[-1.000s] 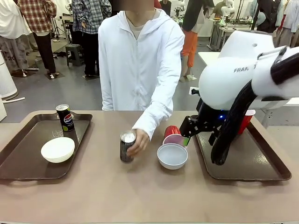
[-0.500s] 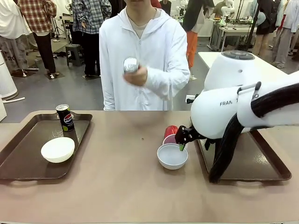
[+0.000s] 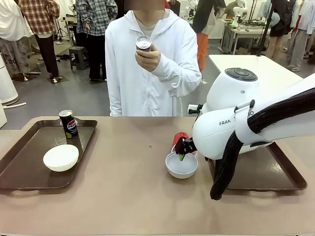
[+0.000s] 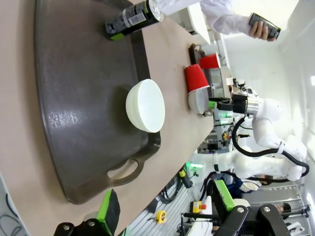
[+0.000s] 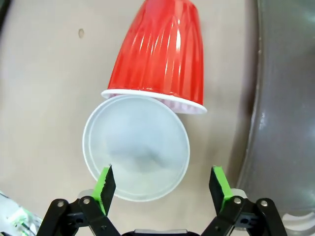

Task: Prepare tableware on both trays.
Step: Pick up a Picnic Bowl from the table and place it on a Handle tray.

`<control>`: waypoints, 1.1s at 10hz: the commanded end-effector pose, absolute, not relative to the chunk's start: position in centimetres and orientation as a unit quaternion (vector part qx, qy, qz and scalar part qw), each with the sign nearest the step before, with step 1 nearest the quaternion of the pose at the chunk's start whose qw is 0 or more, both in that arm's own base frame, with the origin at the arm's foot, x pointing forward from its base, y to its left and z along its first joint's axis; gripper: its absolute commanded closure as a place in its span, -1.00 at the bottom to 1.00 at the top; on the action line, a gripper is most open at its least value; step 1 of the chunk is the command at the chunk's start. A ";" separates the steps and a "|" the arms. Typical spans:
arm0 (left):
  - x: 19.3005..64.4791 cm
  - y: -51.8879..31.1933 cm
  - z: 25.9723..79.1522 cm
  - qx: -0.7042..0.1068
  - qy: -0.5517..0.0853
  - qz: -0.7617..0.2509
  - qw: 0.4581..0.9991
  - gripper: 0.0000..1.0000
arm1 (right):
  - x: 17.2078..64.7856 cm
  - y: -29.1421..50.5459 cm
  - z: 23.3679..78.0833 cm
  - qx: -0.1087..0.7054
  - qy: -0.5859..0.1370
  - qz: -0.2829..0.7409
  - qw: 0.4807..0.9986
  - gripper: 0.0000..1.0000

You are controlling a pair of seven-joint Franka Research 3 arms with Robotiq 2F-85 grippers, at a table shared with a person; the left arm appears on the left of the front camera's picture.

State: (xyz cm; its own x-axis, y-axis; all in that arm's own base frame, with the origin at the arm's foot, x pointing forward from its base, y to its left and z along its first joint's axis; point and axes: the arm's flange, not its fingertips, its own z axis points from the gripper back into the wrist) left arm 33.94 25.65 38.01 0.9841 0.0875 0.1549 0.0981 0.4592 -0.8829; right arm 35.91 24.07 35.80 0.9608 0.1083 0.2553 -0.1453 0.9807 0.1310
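Front view, biggest stuff first: the tan counter [image 3: 123,196] has a brown tray at each end. The right tray [image 3: 268,172] is just beside the right claw [image 3: 182,154], and the left tray [image 3: 29,152] is well off to its other side. Left wrist view has the left claw [image 4: 166,204] hanging above the near handle end of the left tray, jaws apart, nothing in them.

Bowls next. One white bowl [image 3: 181,165] sits on the bare counter right under the right claw. In the right wrist view that claw's jaws are spread wide, one on either side of the bowl's near rim, not clamped on anything. The second bowl [image 3: 60,157] is already on the left tray, ahead of the left claw.

Cups: a tipped red cup [image 3: 180,137] lies on its side just past the right claw, mouth touching the white bowl's far rim. Another red cup [image 4: 210,61] shows far off in the left wrist view. It looks like it's over by the right tray, but it's too small to be sure.

Cans: one Pepsi can [image 3: 68,123] stands at the left tray's far corner. The other can [image 3: 143,44] is in the person's hand [image 3: 148,59] at chest height, well beyond the right claw.

I'd say halfway at best. The left tray has a bowl and a can but needs a cup, and the right tray needs at least the bowl and a can. The bowl looks like the next grab.
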 end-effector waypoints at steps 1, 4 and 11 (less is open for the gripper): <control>34.1 25.7 38.4 -0.527 -0.092 0.009 0.845 -1.00 | 35.8 24.2 33.9 0.060 -0.120 0.063 0.989 -0.33; 34.1 25.7 38.4 -0.527 -0.092 0.009 0.845 -1.00 | 35.6 24.1 34.5 0.073 -0.113 0.067 0.989 0.30; 34.1 25.7 38.4 -0.527 -0.092 0.009 0.845 -1.00 | 34.0 21.6 38.2 0.111 -0.119 0.052 0.985 1.00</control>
